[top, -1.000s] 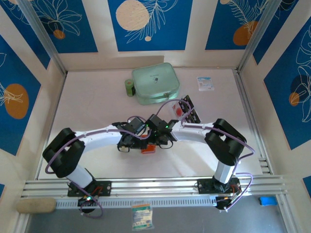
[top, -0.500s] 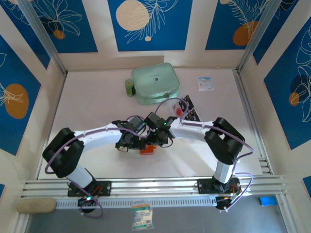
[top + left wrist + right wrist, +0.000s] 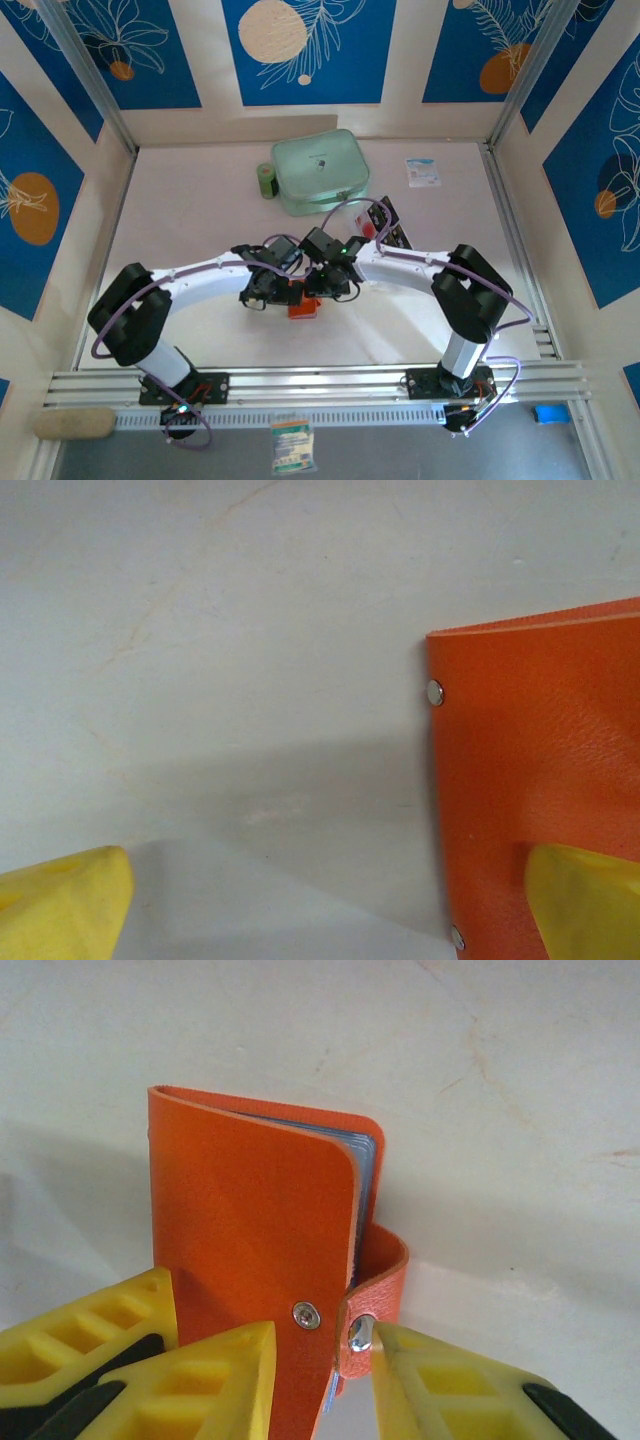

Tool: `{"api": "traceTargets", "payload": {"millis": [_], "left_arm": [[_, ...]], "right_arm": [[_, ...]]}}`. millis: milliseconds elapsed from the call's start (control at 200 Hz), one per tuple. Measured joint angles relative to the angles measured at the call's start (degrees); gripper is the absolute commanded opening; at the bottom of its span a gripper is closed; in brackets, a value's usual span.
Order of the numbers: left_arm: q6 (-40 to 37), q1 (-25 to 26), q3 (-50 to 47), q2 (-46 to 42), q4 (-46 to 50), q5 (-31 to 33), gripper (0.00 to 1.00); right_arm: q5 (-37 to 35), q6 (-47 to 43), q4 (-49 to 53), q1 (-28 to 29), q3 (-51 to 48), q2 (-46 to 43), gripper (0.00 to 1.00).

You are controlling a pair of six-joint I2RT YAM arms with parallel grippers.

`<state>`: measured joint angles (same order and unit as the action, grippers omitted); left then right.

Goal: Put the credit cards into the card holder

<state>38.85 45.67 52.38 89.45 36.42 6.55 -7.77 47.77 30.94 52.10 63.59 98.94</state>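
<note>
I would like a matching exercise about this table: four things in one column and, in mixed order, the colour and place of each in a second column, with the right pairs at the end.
Things
1. card holder
2. zip case
3. packet
4. credit cards

Colour and place
A. mint green, far middle of the table
B. white and blue, far right
C. orange, the nearest of the four to the near edge
D. black with red, right of the zip case and nearer than it

Pairs: 1-C, 2-A, 3-B, 4-D
</note>
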Motion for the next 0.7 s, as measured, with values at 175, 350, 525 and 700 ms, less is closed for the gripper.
{"api": "traceTargets", "payload": {"millis": [175, 350, 525, 700], "left_arm": [[-1.0, 0.0, 0.0, 0.5, -0.9, 0.4, 1.00], [-2.4, 0.1, -0.1, 1.9, -1.9, 1.2, 1.00], [-3.4, 0.4, -0.1, 2.9, -2.8, 1.4, 1.00], [-3.4, 0.7, -0.1, 3.0, -3.0, 1.7, 1.00]], "right_arm": [[0.0, 0.0, 0.2, -0.2, 0.0, 0.0, 0.27], [0.0, 0.0, 0.5, -0.5, 0.0, 0.0, 0.20], [0.0, 0.0, 0.7, -0.8, -0.3, 0.0, 0.14], [0.0, 0.0, 0.6, -0.8, -0.4, 0.0, 0.19]]}}
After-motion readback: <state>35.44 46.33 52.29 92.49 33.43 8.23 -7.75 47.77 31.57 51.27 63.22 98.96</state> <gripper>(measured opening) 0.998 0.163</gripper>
